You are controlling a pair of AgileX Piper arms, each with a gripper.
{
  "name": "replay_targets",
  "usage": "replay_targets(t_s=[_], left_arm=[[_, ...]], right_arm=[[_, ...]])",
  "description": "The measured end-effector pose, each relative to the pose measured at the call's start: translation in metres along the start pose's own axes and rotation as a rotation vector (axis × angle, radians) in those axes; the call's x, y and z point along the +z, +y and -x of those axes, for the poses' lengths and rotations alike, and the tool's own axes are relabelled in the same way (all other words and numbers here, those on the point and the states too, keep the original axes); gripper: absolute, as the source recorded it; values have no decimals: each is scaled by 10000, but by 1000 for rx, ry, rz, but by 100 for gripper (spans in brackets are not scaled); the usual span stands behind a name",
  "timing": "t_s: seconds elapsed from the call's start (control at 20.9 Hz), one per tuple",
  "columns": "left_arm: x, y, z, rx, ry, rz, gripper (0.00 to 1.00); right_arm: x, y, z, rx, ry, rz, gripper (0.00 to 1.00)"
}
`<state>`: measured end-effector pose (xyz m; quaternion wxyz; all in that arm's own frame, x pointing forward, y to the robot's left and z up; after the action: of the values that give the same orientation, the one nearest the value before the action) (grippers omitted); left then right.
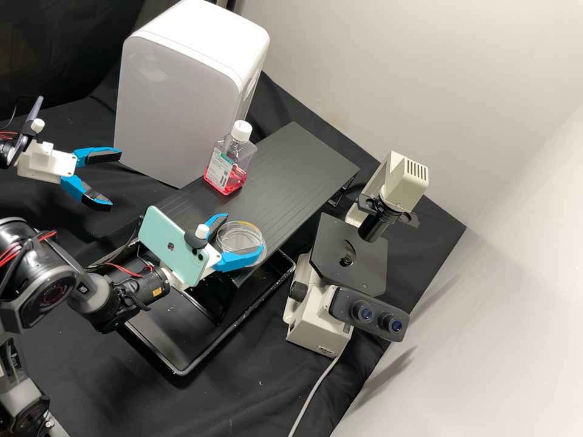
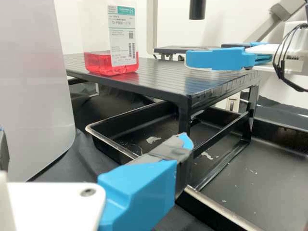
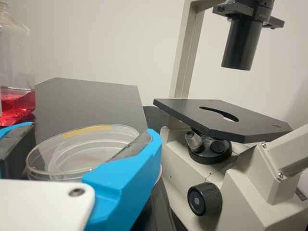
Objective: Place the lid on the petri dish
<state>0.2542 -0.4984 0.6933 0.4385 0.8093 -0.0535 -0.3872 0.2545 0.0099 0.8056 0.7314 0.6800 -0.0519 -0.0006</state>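
One clear petri dish (image 3: pixel 82 151) sits at the near corner of the black shelf (image 1: pixel 291 176). Your right gripper (image 1: pixel 245 231) clasps it, fingers pressed to either side of its wall. The right wrist view adds detail: a smaller clear ring nested inside the outer wall, and a yellowish strip on the far rim. The high view gives you the left gripper (image 1: pixel 115 179), fingers spread and holding nothing, over the surface (image 1: pixel 255 376) beside one white box (image 1: pixel 182 91). One red-filled flask (image 1: pixel 228 161) stands at the shelf's edge nearest that box. One microscope (image 1: pixel 346 285) stands alongside.
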Motion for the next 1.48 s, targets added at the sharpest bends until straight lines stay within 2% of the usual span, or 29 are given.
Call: replay_targets(t_s=[0.14,0.29,0.38,0.53,0.62,0.76,0.81,1.48], left_arm=[[-3,1,0,2,3,2,100],[-9,4,0,5,10,5,100],[-11,5,0,6,12,6,100],[-19,9,0,9,21,10,100],[-21,9,0,10,23,11,100],[-21,9,0,10,23,11,100],[-21,9,0,10,23,11,100],[-13,8,-3,10,21,11,100]], right_arm=[[-2,-1,0,-3,4,-5,0],[1,6,3,4,6,-47,0],[14,9,9,2,4,-53,0],[26,19,16,4,9,-82,0],[40,24,29,0,16,-111,0],[63,48,28,1,23,-170,0],[66,52,28,1,24,-177,0],[73,49,41,0,25,-183,0]])
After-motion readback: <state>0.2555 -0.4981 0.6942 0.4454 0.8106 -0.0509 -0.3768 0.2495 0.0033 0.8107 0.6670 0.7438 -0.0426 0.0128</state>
